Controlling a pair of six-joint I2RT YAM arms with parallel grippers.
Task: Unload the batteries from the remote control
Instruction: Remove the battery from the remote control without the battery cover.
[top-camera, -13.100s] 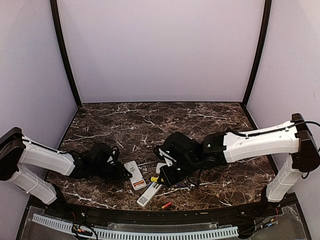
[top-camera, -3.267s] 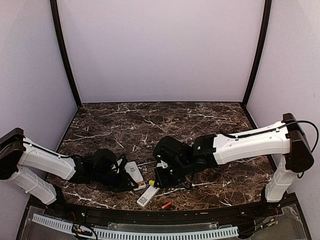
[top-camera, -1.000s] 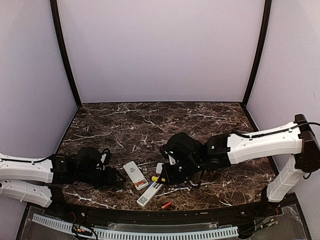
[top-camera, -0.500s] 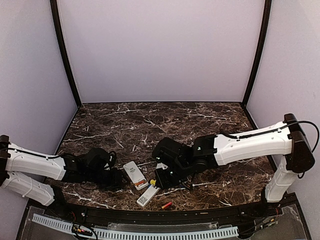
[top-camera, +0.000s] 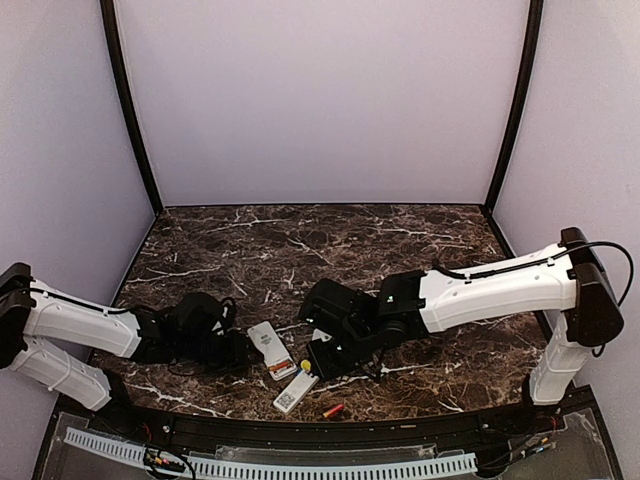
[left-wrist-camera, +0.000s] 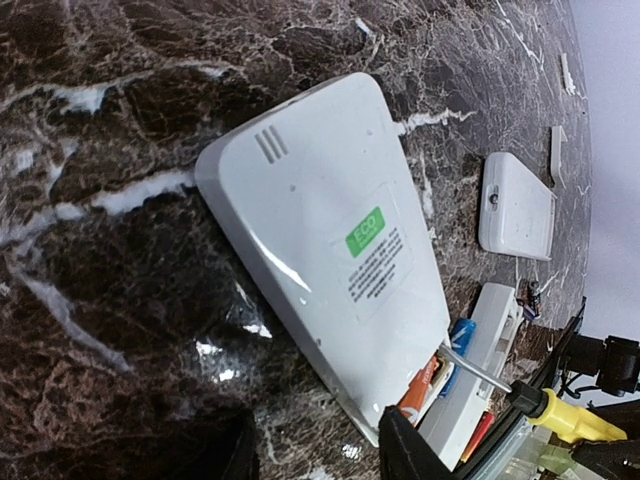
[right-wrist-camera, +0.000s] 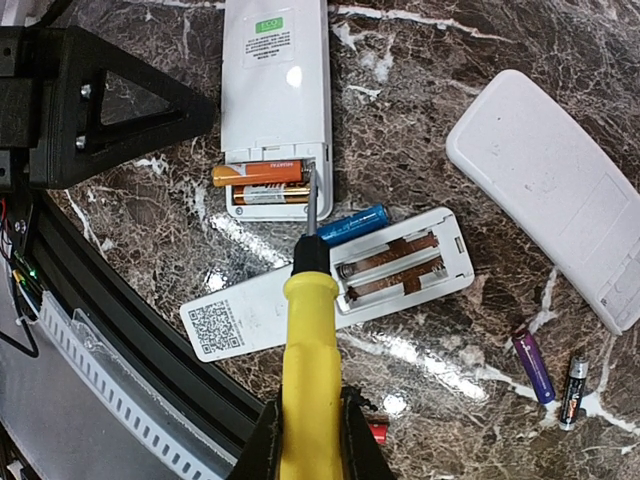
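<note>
A white remote (right-wrist-camera: 275, 80) lies with its compartment open, two orange batteries (right-wrist-camera: 262, 175) inside. My right gripper (right-wrist-camera: 308, 420) is shut on a yellow-handled screwdriver (right-wrist-camera: 310, 350), whose tip rests at the compartment's edge beside the batteries. A blue battery (right-wrist-camera: 352, 224) lies loose between this remote and a second remote (right-wrist-camera: 300, 300) whose compartment is empty. My left gripper (left-wrist-camera: 320, 460) is open at the first remote's (left-wrist-camera: 330, 250) long edge; an orange battery (left-wrist-camera: 420, 385) shows there. From above, the left gripper (top-camera: 238, 352) and right gripper (top-camera: 325, 352) flank the remote (top-camera: 270, 350).
A third white remote (right-wrist-camera: 555, 195) lies to the right. A purple battery (right-wrist-camera: 532, 365) and a black-and-silver one (right-wrist-camera: 570, 380) lie near it. A red battery (top-camera: 333, 410) lies by the table's front edge (top-camera: 300, 425). Small white covers (left-wrist-camera: 556, 150) lie farther back.
My left gripper has barely moved and is still at the remote's side. My right gripper has barely moved, keeping the screwdriver tip at the open compartment.
</note>
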